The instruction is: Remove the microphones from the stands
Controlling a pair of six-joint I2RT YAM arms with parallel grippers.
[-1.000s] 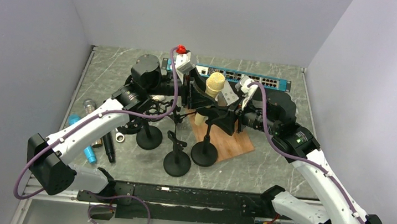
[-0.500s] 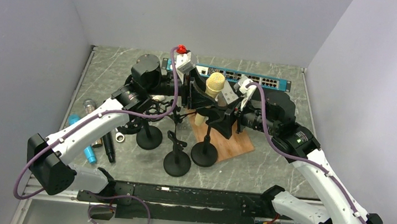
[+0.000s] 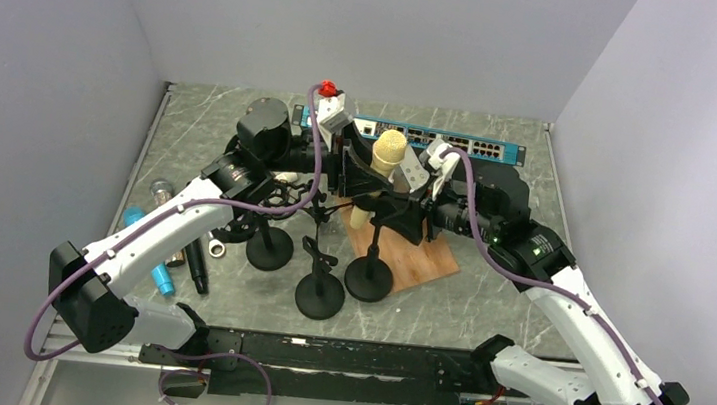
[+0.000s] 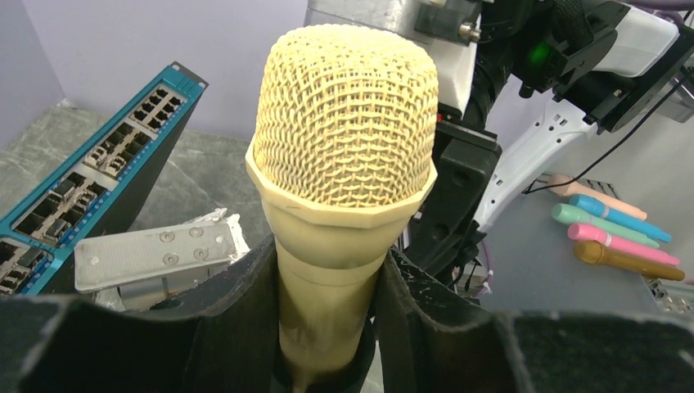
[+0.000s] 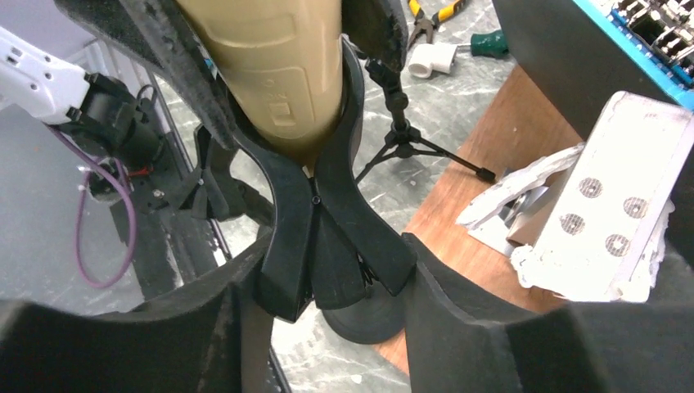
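Note:
A cream-gold microphone [image 3: 389,152] stands upright in the black spring clip [image 5: 315,237] of a round-based stand [image 3: 369,277]. My left gripper [image 3: 362,178] comes in from the left, shut on the microphone's body [image 4: 344,147] just under the mesh head; both pads press its sides [image 4: 327,254]. My right gripper [image 3: 404,212] comes in from the right, below it. Its fingers sit on either side of the clip's two levers [image 5: 327,262] and touch them. The microphone's lower body [image 5: 270,65] still sits between the clip's arms.
A blue network switch [image 3: 422,137] lies along the back. The stand's base rests on a wooden board [image 3: 424,260]. Two more black stands [image 3: 269,248] [image 3: 320,294] are at front left. Loose microphones [image 3: 161,272] lie at the left edge.
My right wrist has barely moved, its jaws narrowing on the clip. The left arm and the microphone have not moved.

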